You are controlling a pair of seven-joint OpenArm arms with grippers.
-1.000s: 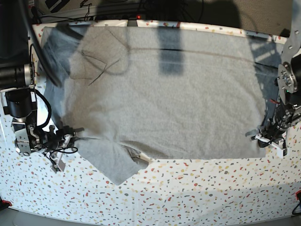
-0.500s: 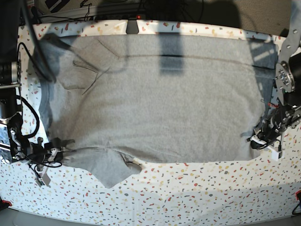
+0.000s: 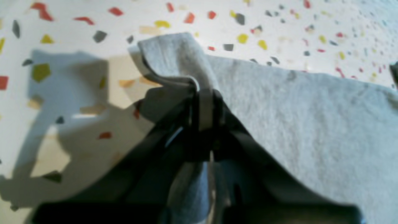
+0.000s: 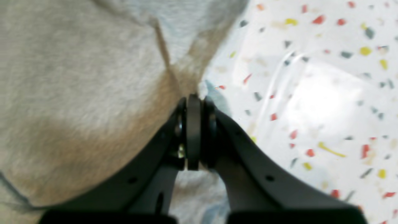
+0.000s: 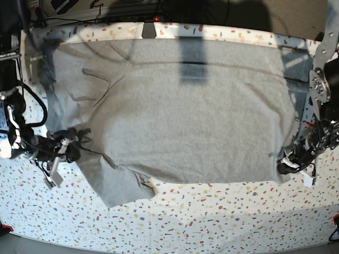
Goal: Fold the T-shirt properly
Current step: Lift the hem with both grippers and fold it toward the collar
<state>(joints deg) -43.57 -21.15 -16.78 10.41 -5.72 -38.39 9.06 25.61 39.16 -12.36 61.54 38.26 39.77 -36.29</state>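
Note:
The heather-grey T-shirt [image 5: 185,121] lies spread wide on the speckled table [image 5: 222,222], plain side up, with no lettering showing. One sleeve [image 5: 119,185] sticks out at the near left. My left gripper [image 5: 286,165] is shut on the shirt's near left corner; the left wrist view shows its jaws [image 3: 205,93] pinching a fold of grey cloth [image 3: 311,118] just above the table. My right gripper [image 5: 71,148] is shut on the shirt's near right corner; the right wrist view shows it [image 4: 192,102] clamped on the cloth [image 4: 77,77].
The table's far edge [image 5: 159,25] has a dark mount and cables behind it. A dark shadow band [image 5: 192,61] falls across the shirt's upper middle. Both arm bases stand at the table's left [image 5: 10,106] and right [image 5: 320,90] sides.
The shirt has been pulled flatter and wider; the bunched upper-left sleeve is still folded over. The near sleeve slid left. The left gripper moved up and a little inward with its corner.

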